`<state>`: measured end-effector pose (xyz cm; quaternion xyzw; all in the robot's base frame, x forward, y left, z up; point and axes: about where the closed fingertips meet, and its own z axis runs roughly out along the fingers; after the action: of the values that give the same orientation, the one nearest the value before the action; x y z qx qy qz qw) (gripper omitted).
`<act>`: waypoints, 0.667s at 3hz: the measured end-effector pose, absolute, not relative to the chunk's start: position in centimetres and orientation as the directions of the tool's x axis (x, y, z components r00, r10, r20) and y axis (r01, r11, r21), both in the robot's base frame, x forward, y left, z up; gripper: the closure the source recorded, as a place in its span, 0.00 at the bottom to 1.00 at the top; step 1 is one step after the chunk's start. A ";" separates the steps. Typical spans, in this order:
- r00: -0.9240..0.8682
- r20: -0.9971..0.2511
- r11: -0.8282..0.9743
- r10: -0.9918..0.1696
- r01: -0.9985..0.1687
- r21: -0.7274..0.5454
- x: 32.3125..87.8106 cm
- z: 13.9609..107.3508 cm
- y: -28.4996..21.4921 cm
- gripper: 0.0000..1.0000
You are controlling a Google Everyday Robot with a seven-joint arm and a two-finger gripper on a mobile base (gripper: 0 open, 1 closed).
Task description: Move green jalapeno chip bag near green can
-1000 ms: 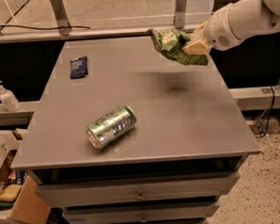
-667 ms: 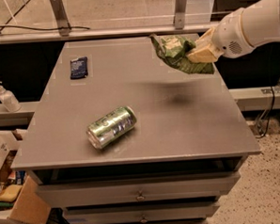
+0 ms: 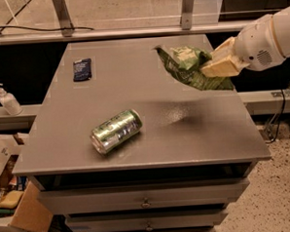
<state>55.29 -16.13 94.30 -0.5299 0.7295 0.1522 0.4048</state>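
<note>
One bag is off the surface: the green jalapeno chip bag (image 3: 183, 64) hangs above the right rear part of the table (image 3: 209, 134). It is pinched at its right end by the gripper (image 3: 215, 65), whose jaws are clenched on the foil. The bag droops leftward from that hold, crumpled. A soft shadow (image 3: 176, 117) on the tabletop below it shows it is lifted clear, probably so it can be carried without dragging.

The green can (image 3: 116, 131) lies on its side toward the front left of the table, well apart from the bag, with one silver end facing the front edge. Lying down it could roll if bumped, so the bag should be kept clear of it, not pushed against it. The bag is yet to be let go.

A small blue packet (image 3: 82, 69) lies flat at the back left, out of the likely path. A pump bottle (image 3: 6, 99) stands on a ledge left of the table.
</note>
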 end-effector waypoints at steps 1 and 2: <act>-0.111 -0.752 0.392 -0.650 -0.896 -0.207 55.3 94.3 -16.1 1.00; -0.130 -0.764 0.410 -0.632 -0.893 -0.187 55.5 94.1 -15.9 1.00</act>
<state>55.53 -15.87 94.14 -0.5189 0.7344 0.1602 0.4072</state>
